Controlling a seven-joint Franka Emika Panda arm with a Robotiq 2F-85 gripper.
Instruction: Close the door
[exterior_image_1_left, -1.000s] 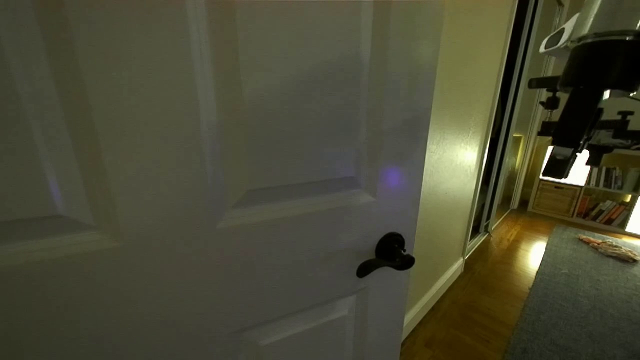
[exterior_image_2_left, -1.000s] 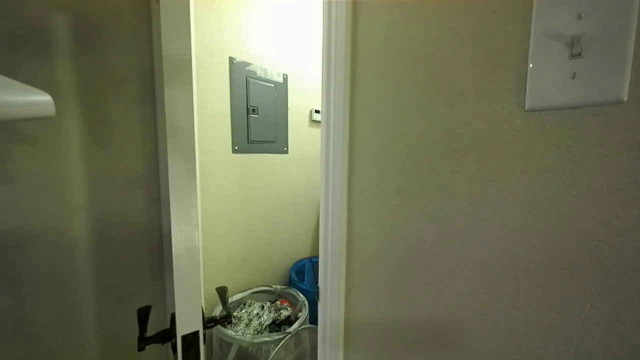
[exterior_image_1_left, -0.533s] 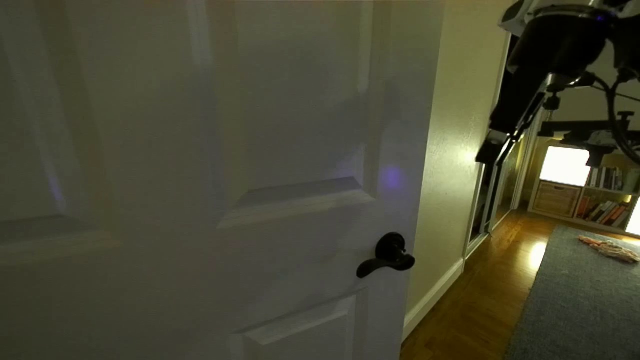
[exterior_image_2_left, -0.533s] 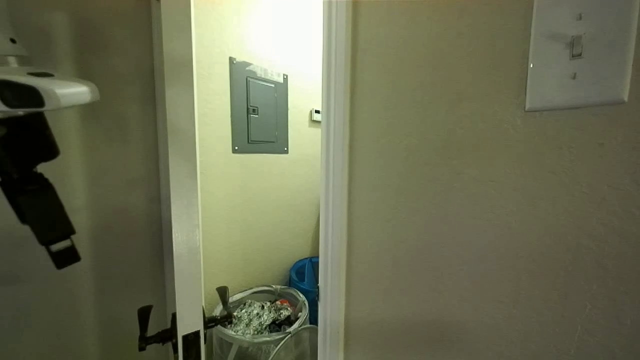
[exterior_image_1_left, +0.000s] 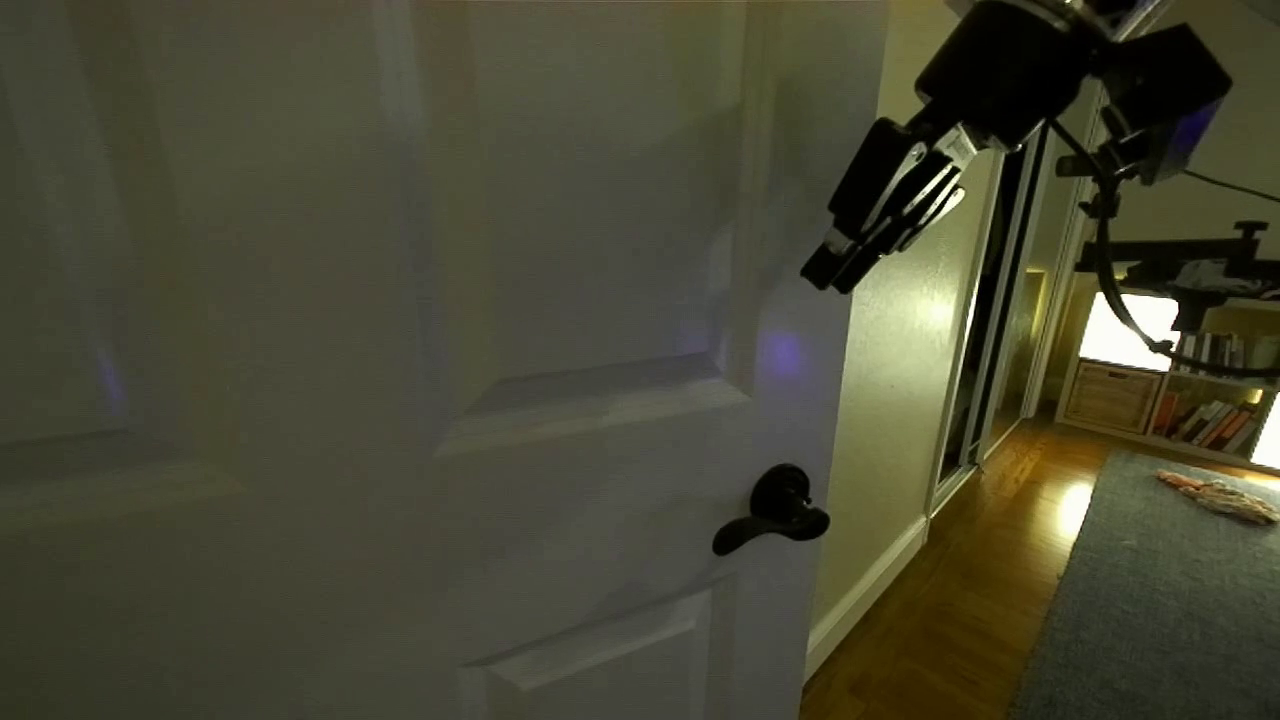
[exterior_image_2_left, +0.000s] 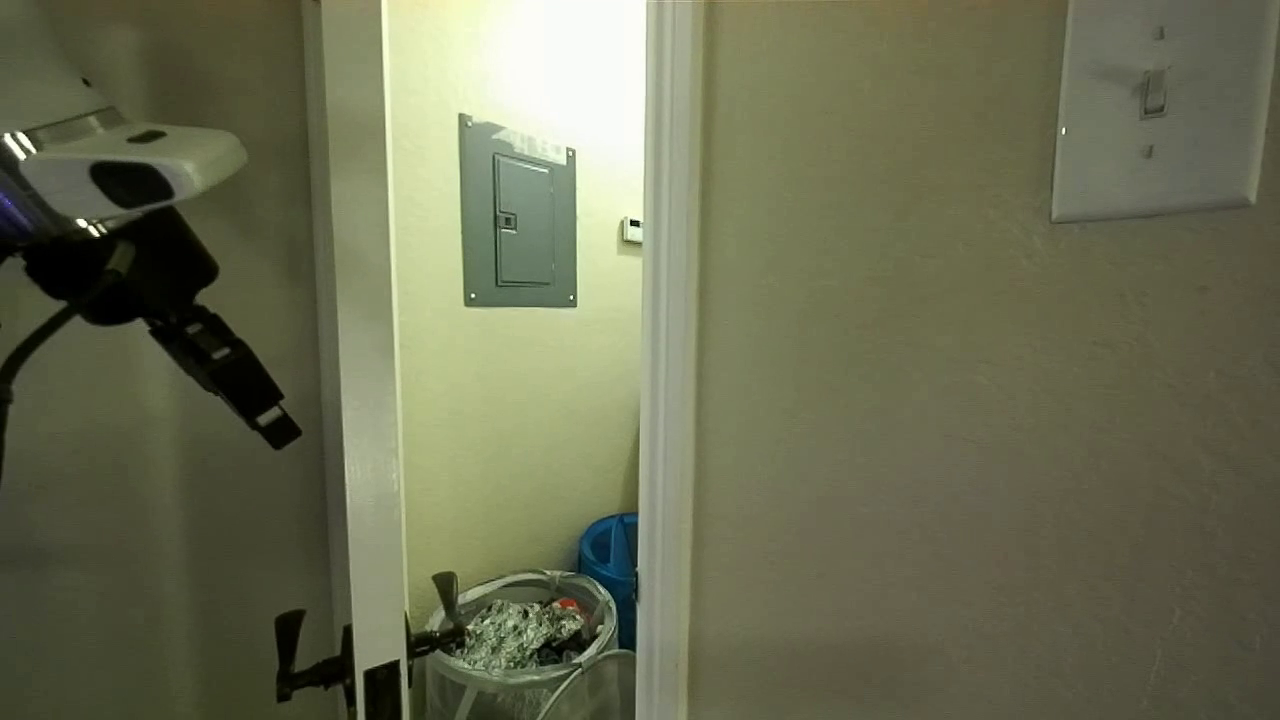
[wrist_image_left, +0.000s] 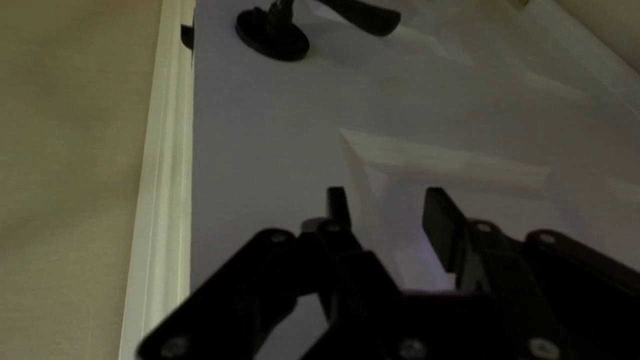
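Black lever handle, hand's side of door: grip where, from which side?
I'd take the black lever handle by its blade, mid-length, coming face-on to the white panelled door, jaws above and below: the blade runs sideways from the free edge and stands off the door on its stem. The hand likely needs rolling: in the wrist view its jaws spread roughly parallel to the blade.

White panel door (exterior_image_1_left: 420, 350) dim and grey in exterior view, soft shadows across it, violet light spot (exterior_image_1_left: 783, 352) above lever handle (exterior_image_1_left: 775, 515). Glare on hallway wall (exterior_image_1_left: 905, 400) and wood floor (exterior_image_1_left: 940, 590); white square (exterior_image_1_left: 1130, 330) above tan drawer (exterior_image_1_left: 1110, 397) blown out. In exterior view, wall (exterior_image_2_left: 510, 420) around electrical panel (exterior_image_2_left: 520, 215) overexposed at top. Wrist view dim, detail soft; gripper fingers (wrist_image_left: 442, 222) near-black, blurred.
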